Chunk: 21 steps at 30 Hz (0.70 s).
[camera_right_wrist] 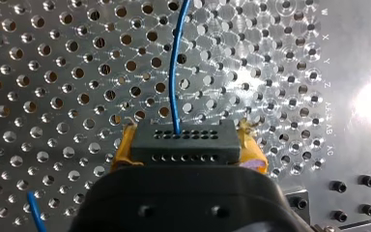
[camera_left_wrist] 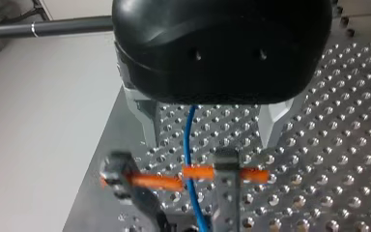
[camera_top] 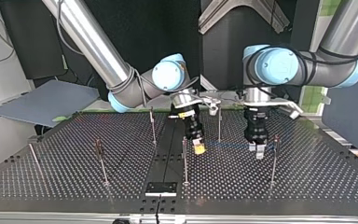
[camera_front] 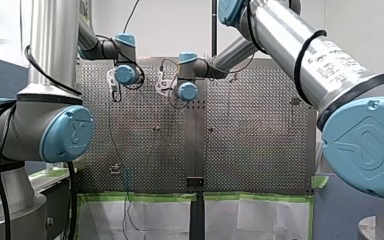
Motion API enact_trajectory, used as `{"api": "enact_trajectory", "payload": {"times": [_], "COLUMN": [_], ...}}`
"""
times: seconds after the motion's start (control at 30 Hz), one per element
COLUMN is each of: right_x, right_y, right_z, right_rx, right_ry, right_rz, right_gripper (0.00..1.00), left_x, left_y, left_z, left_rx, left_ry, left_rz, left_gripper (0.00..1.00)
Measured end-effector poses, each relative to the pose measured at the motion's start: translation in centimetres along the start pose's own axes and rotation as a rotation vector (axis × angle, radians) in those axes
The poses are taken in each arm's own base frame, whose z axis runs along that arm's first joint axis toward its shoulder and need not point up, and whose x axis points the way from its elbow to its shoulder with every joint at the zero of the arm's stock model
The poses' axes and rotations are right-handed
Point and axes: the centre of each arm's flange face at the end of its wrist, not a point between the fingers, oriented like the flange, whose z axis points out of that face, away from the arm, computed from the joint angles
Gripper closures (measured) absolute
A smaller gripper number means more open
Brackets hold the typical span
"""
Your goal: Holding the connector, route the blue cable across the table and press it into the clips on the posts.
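The perforated table (camera_top: 307, 177) is carrying a scatter of thin upright posts. The right arm (camera_top: 93, 46) is entering at the top view's left and the left arm (camera_top: 335, 70) at its right, and both are reaching down near the table's middle.

The right gripper (camera_top: 198, 149) is clamping the connector (camera_right_wrist: 183, 141) between its yellow pads (camera_right_wrist: 120, 151). The connector is a black block lying crosswise in the grip, with its pin rows facing away from the wrist. The left gripper (camera_left_wrist: 211, 130) is hanging with its pale fingers (camera_left_wrist: 142, 116) well apart. It is straddling the cable without pinching it.

The blue cable (camera_right_wrist: 175, 72) is leaving the connector's far face and running straight ahead of the right gripper. In the top view its long axis is lying nearly level, stretching from the connector rightward to the left gripper and on toward the nearest post (camera_top: 274, 158), which is standing just beside that gripper.

In the left wrist view the cable is passing between the fingers and crossing an orange clip (camera_left_wrist: 198, 171) almost at right angles. Whether it is seated in the clip cannot be told. The left arm is the nearer to this clip, so the press probably falls to it, while the right gripper is holding the connector end taut.
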Motion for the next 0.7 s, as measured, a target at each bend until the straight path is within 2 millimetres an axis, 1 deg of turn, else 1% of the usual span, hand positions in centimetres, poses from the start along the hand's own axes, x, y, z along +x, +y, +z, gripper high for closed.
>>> {"api": "enact_trajectory", "payload": {"times": [0.2,0.43,0.47,0.5,0.57,0.6,0.63,0.67,0.7], "right_x": [0.0,-0.1,-0.1,-0.1,-0.11,-0.11,-0.12,-0.12,-0.12], "right_y": [0.12,0.15,0.15,0.15,0.14,0.14,0.15,0.15,0.15], "right_z": [0.03,0.04,0.04,0.04,0.04,0.04,0.04,0.04,0.04], "right_rx": [-0.001,-0.001,-0.001,-0.001,0.0,0.0,0.0,0.0,0.0], "right_ry": [0.0,-0.001,-0.001,-0.001,-0.001,-0.001,-0.002,-0.002,-0.002], "right_rz": [-0.001,-0.002,-0.002,-0.002,-0.002,-0.002,-0.002,-0.002,-0.002], "right_gripper": [1.0,1.0,1.0,1.0,1.0,1.0,1.0,1.0,1.0], "left_x": [0.38,0.36,0.36,0.35,0.35,0.37,0.37,0.37,0.37], "left_y": [0.11,0.19,0.19,0.2,0.21,0.22,0.22,0.23,0.26], "left_z": [0.69,0.93,0.93,0.94,0.95,0.94,0.95,0.94,0.94], "left_rx": [-0.006,-0.007,-0.007,-0.007,-0.008,-0.008,-0.009,-0.01,-0.012], "left_ry": [-0.001,-0.011,-0.011,-0.012,-0.012,-0.011,-0.011,-0.011,-0.011], "left_rz": [0.0,-0.004,-0.007,-0.011,-0.02,-0.027,-0.031,-0.035,-0.04], "left_gripper": [0.0,0.0,0.02,0.02,0.33,0.33,0.57,0.73,0.73]}}
